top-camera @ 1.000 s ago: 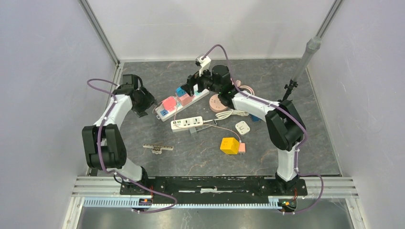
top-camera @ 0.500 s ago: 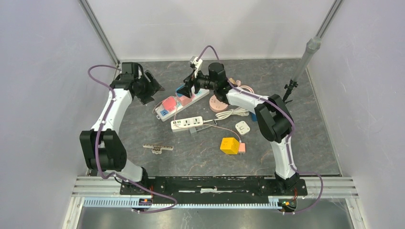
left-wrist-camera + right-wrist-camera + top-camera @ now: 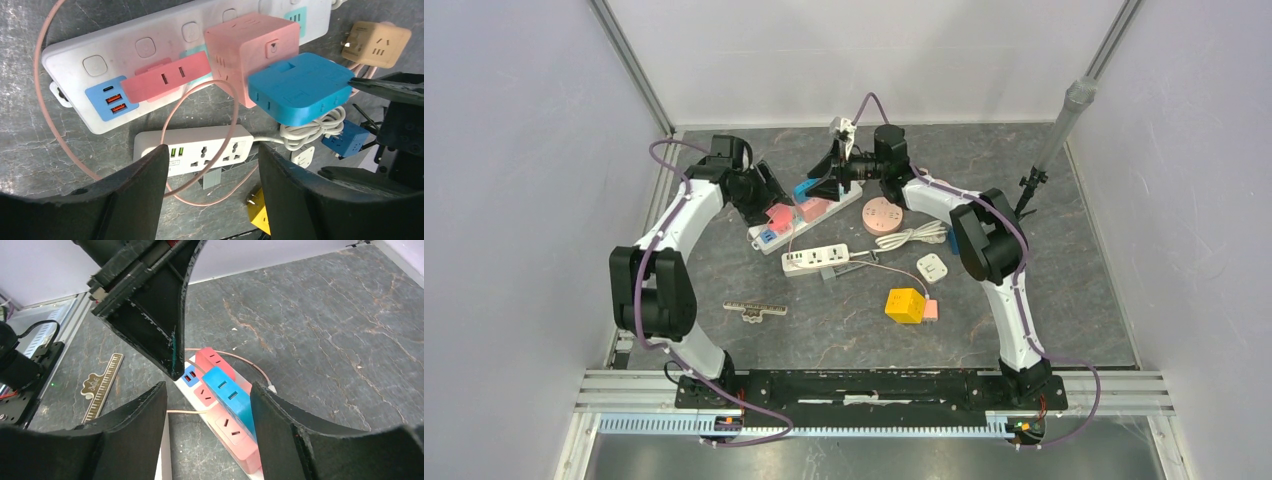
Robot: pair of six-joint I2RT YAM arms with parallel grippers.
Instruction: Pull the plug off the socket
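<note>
A long white power strip (image 3: 115, 55) lies on the grey table. It carries a flat pink plug (image 3: 165, 80), a pink cube adapter (image 3: 245, 50) and a blue adapter (image 3: 300, 87) against the cube. My left gripper (image 3: 212, 165) is open and empty above the strip's USB end; in the top view it is (image 3: 762, 195) just left of the flat pink plug (image 3: 777, 217). My right gripper (image 3: 207, 405) is open and empty, hovering over the blue adapter (image 3: 232, 397) and pink cube (image 3: 240, 437); in the top view it is (image 3: 822, 185) over the blue adapter (image 3: 804, 190).
A second white power strip (image 3: 816, 259) with a thin pink cable looped over it lies nearer me. A yellow cube (image 3: 904, 304), a small white plug (image 3: 932, 266), a round pink socket (image 3: 884, 216) and a coiled white cord (image 3: 914, 238) lie at the right. A ruler (image 3: 756, 310) lies front left.
My left arm has swung right from the table's left side to the strip's near end. My right gripper has shifted a little left and turned over the blue adapter.
</note>
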